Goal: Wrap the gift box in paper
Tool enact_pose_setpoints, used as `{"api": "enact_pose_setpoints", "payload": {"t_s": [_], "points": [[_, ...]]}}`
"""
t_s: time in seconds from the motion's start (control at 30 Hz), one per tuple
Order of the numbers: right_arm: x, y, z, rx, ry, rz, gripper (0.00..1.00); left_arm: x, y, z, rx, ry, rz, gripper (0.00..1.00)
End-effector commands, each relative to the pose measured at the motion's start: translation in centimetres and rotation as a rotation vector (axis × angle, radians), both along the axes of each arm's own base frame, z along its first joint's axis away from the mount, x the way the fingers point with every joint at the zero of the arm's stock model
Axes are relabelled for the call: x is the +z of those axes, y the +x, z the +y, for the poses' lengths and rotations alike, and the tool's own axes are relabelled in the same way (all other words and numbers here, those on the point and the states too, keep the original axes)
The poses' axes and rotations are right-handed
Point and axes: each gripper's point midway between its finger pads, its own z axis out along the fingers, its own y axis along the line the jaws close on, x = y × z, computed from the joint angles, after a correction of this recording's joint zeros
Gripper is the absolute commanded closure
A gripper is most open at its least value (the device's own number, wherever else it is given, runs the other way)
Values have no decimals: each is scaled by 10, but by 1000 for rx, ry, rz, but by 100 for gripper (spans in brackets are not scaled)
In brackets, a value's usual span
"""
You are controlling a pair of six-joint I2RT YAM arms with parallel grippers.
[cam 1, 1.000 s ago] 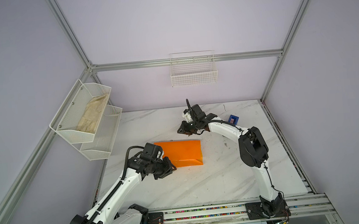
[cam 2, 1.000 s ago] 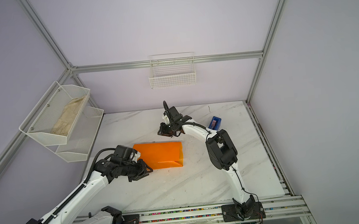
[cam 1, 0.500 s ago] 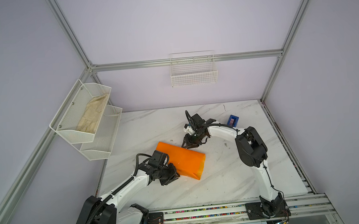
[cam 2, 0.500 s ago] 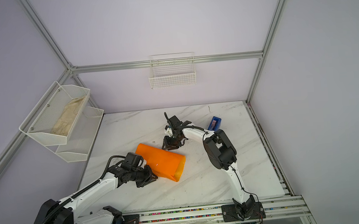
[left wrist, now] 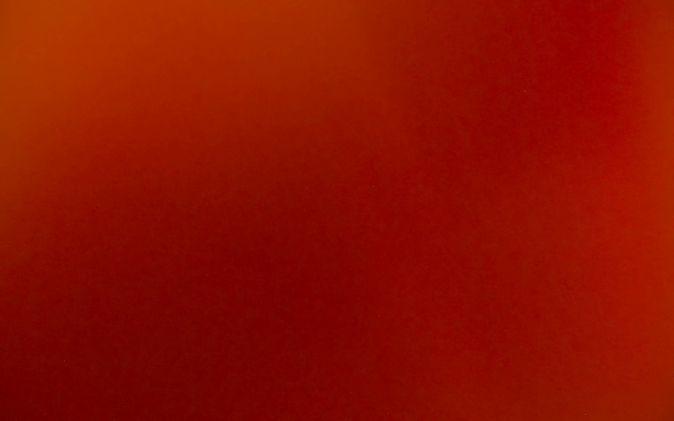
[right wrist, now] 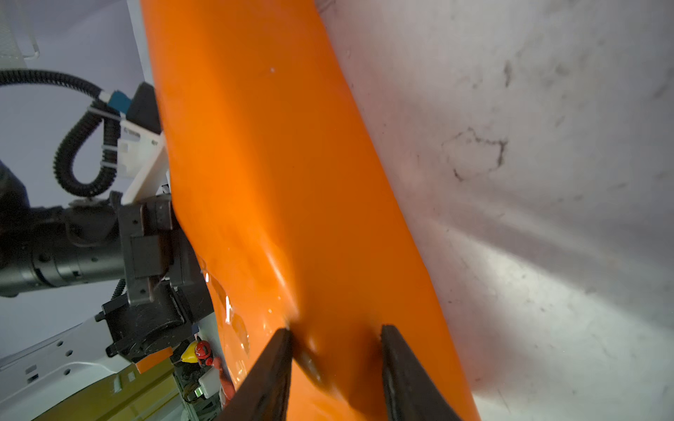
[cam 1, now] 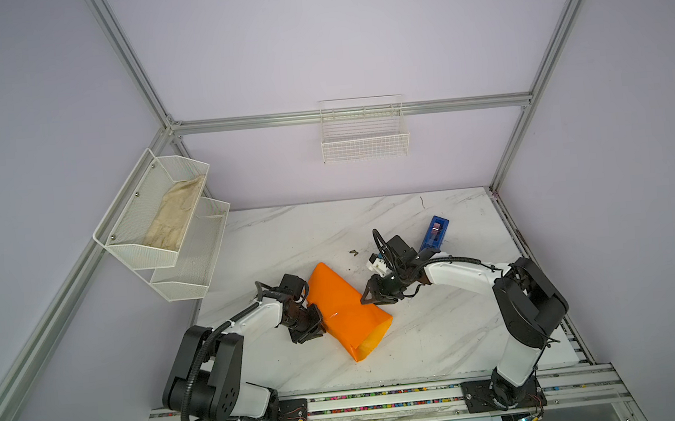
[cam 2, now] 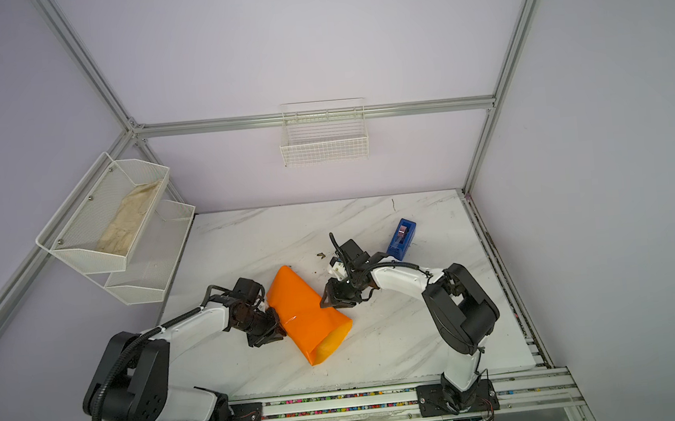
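Though curled, paper (cam 1: 348,306) against left gripper (cam 1: 315,324)

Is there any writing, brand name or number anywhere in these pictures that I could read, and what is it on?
Nothing here can be read.
On the white bracket of the left arm: faint grey marks, too blurred to read.
On the blue tape dispenser: any lettering is too small to make out.
On the orange paper: plain, no print.
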Motion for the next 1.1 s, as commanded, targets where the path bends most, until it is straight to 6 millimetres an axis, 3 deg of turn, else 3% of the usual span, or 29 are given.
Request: {"api": "enact_pose_setpoints", "payload": {"t_s": [0.0, 0.23, 0.37, 0.47, 0.63, 0.8, 0.93, 1.07], "points": [[14, -7, 5, -36, 57, -8, 57, 33, 45, -17, -77, -53, -129, 86], [32, -19, -10, -106, 85, -24, 57, 54, 94, -32, -152, -59, -212, 85], [32, -6, -31, -238, -8, -77, 55, 63, 122, -46, -206, -91, -264, 85], [35, 1, -45, -322, -47, -116, 53, 71, 131, -52, -227, -116, -279, 83], [29, 1, -54, -324, -92, -137, 51, 78, 116, -41, -240, -71, -293, 76], [26, 0, -34, -293, 14, -98, 40, 82, 86, -35, -250, -90, -286, 64], [10, 12, -26, -296, -7, -80, 37, 98, 73, -30, -246, -95, -331, 53], [11, 35, -17, -306, -1, -117, 37, 106, 65, -25, -257, -76, -358, 48]]}}
